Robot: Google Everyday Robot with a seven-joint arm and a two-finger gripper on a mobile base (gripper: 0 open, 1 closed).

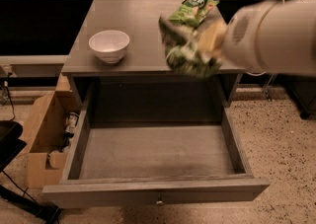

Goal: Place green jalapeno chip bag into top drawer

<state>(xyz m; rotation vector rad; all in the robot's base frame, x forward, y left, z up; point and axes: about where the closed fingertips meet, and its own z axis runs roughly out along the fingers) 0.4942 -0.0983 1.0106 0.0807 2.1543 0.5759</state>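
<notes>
My gripper (203, 43) comes in from the right on a thick white arm (276, 35). It is shut on the crumpled green jalapeno chip bag (183, 50) and holds it in the air over the table's front edge, above the back of the drawer. The top drawer (157, 192) is pulled fully open toward the camera, and its grey floor (155, 151) is bare. A small knob (159, 200) shows on its front panel.
On the grey table (143, 18) stand a white bowl (109, 45) at the left and a flatter green bag with a white logo (193, 9) at the back right. An open cardboard box (43, 134) sits on the floor left of the drawer.
</notes>
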